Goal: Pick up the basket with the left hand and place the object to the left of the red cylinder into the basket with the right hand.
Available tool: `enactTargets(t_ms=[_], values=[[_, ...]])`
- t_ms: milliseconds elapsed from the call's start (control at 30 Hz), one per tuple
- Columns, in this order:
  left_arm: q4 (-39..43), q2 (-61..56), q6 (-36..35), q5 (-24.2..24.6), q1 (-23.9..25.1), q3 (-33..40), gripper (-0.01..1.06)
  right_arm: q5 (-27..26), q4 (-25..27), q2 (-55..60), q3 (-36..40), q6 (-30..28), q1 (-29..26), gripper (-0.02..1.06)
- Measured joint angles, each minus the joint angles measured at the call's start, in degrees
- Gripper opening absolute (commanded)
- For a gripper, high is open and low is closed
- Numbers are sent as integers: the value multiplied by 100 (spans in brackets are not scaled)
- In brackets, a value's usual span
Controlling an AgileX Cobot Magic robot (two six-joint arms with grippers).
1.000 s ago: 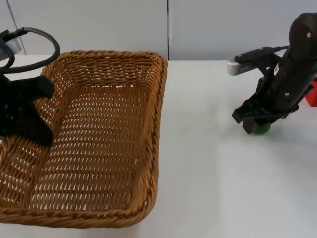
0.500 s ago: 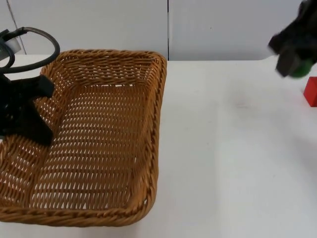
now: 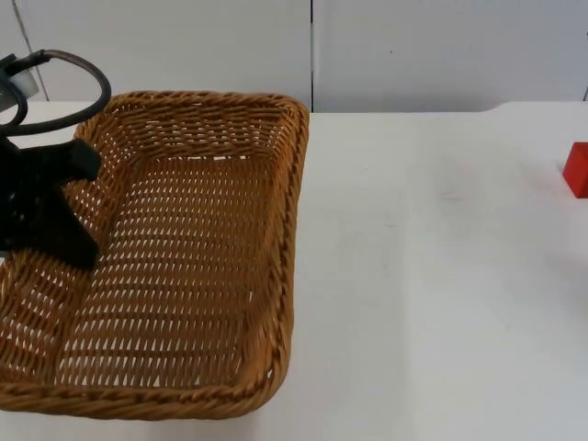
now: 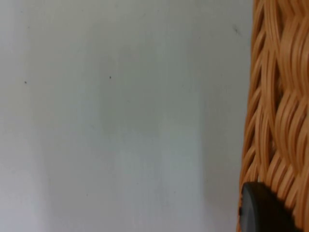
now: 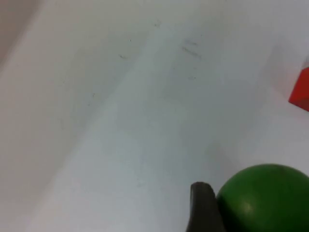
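The wicker basket [image 3: 184, 248] takes up the left half of the table in the top view. My left gripper [image 3: 73, 207] is shut on its left wall. In the left wrist view a black fingertip [image 4: 263, 210] presses against the basket's weave [image 4: 280, 96]. In the right wrist view a green ball [image 5: 265, 198] sits against a black fingertip [image 5: 203, 208]; my right gripper [image 5: 251, 215] is shut on it, high above the table. The red object [image 3: 577, 170] stands at the table's far right edge, and the right wrist view catches its corner [image 5: 301, 89].
The white table top [image 3: 432, 276] stretches between the basket and the red object, and the grey partition wall [image 3: 413, 46] closes off the back.
My right arm has lifted the green ball from beside the red object and risen up and to the right, out of the top view. The basket and left gripper have not moved.
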Motion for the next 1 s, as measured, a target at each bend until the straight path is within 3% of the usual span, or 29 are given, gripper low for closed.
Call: enactTargets(t_ms=[367, 567, 633, 733, 800, 1000], values=[[0, 0, 0, 0, 0, 0, 0, -11, 734, -14, 0, -329, 211, 0], [0, 0, 0, -12, 0, 0, 0, -324, 821, -14, 0, -430, 1094, 0], [0, 0, 0, -12, 0, 0, 0, -692, 844, 26, 0, -528, 1682, 0], [0, 0, 0, -12, 0, 0, 0, -934, 844, 103, 0, -612, 1970, 0], [0, 0, 0, 0, 0, 0, 0, -1458, 854, 362, 0, -721, 2420, 0], [0, 0, 0, 66, 0, 0, 0, -2503, 876, 1111, 0, -830, 2862, 0]])
